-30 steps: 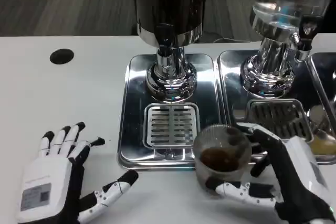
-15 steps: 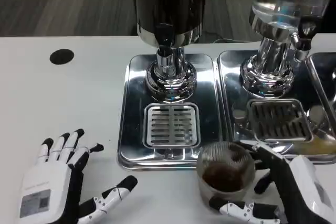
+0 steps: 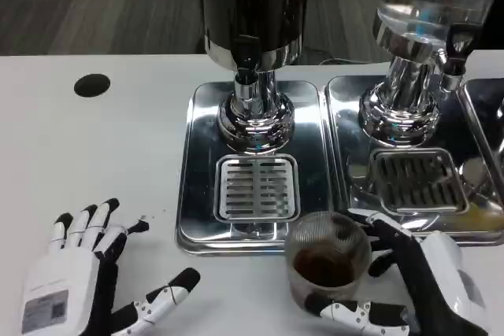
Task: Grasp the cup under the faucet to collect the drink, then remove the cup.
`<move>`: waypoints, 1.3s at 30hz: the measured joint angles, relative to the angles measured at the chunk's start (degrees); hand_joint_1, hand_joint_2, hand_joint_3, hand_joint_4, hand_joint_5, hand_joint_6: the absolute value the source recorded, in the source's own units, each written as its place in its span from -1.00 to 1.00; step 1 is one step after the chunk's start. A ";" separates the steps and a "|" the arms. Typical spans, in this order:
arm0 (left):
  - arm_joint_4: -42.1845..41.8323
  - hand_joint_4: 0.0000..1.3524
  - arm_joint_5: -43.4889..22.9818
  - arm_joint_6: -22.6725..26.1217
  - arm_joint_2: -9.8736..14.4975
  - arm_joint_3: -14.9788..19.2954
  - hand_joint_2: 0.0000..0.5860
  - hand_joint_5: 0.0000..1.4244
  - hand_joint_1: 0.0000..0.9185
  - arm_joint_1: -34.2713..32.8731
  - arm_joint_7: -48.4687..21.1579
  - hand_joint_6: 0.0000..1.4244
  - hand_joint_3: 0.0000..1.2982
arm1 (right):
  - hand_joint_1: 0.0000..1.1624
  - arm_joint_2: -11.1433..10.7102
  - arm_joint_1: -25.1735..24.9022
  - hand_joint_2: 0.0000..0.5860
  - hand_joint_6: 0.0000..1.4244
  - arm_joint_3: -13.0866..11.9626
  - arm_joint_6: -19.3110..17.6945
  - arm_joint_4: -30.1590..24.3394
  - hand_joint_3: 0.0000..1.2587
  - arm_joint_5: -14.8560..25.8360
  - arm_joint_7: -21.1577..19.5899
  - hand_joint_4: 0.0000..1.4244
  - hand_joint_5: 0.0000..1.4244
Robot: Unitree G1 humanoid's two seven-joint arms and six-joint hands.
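Pulling the filled cup off the tray

Carrying dark drink in its bottom, the cup (image 3: 327, 257) now sits at the front lip of the left drip tray (image 3: 197, 218), where a second ago it stood a little farther back and to the right over the tray's edge. The right hand (image 3: 402, 285) holds it, fingers wrapped round the far side and thumb curled under the near side, and has drawn back toward the robot along with it. The faucet (image 3: 246, 76) stands well apart behind, with the grate (image 3: 257, 186) bare between them. By this reading the collecting is done and the removal is well along; what seems left is to bring the cup down onto the bench (image 3: 94, 139) and let go without slopping it.

The left hand (image 3: 87, 273) lies flat on the bench, fingers spread wide and holding nothing; it has slid slightly toward the robot.

White and smooth, the bench has a black round hole (image 3: 93, 84) at its far left. A second dispenser (image 3: 417, 53) stands on its own steel tray to the right. Beyond the bench lies a grey striped floor (image 3: 94, 5).
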 measured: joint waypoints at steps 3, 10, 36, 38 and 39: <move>0.04 -1.00 -0.03 -0.41 0.05 0.00 -0.71 -0.89 -1.00 -0.51 -0.01 -0.99 -0.39 | 0.45 -0.63 -1.15 -0.43 -0.15 0.21 -1.66 1.56 -0.36 1.33 1.23 -0.42 -0.39; 0.14 -1.00 -0.88 -1.31 0.05 -0.02 -0.70 -0.89 -1.00 -1.15 -0.01 -1.00 -0.38 | 0.43 -1.82 -2.06 -0.45 -0.26 0.52 -2.76 2.02 -0.54 1.47 3.19 -0.61 -0.53; 0.50 -1.00 -2.22 -1.45 -0.01 0.93 -0.59 -0.84 -1.00 -2.84 -0.37 -1.00 -0.31 | 0.13 -2.99 -2.17 -0.43 -0.86 -0.76 -4.92 2.26 -1.00 6.36 7.03 -1.00 -1.00; 0.51 -1.00 -2.20 -1.45 -0.05 0.91 -0.64 -0.85 -1.00 -3.14 -0.41 -1.00 -0.32 | 0.13 -2.99 -1.97 -0.44 -0.96 -1.10 -5.72 2.10 -1.00 7.80 7.71 -1.00 -1.00; 0.51 -1.00 -2.21 -1.45 -0.07 0.90 -0.64 -0.85 -1.00 -3.18 -0.42 -1.00 -0.32 | 0.12 -2.97 -1.82 -0.45 -0.98 -1.25 -6.02 2.05 -1.00 8.50 7.89 -1.00 -1.00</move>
